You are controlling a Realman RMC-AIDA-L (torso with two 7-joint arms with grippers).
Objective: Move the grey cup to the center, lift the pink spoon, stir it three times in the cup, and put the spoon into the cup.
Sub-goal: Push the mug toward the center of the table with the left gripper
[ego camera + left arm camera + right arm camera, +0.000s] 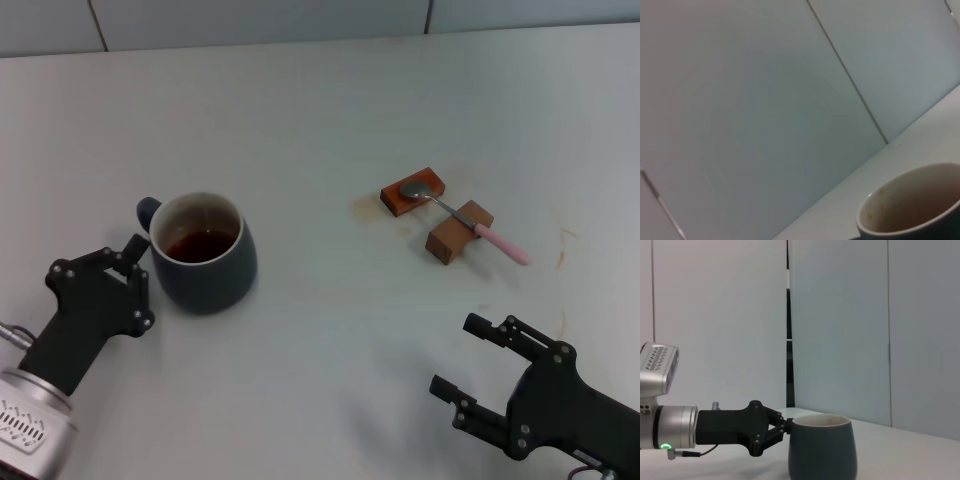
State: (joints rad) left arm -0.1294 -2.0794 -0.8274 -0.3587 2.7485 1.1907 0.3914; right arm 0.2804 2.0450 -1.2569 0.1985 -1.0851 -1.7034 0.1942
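Open table lies between grey cup and wooden blocks (spoon-bearing) — unobstructed.

The rounded dark slate-grey ceramic cup filled one corner of the frame, only its rim and pale, brown-speckled inner wall showing. It stood on the pale tabletop, behind which rose a grey-white panelled wall crossed by a thin dark seam.
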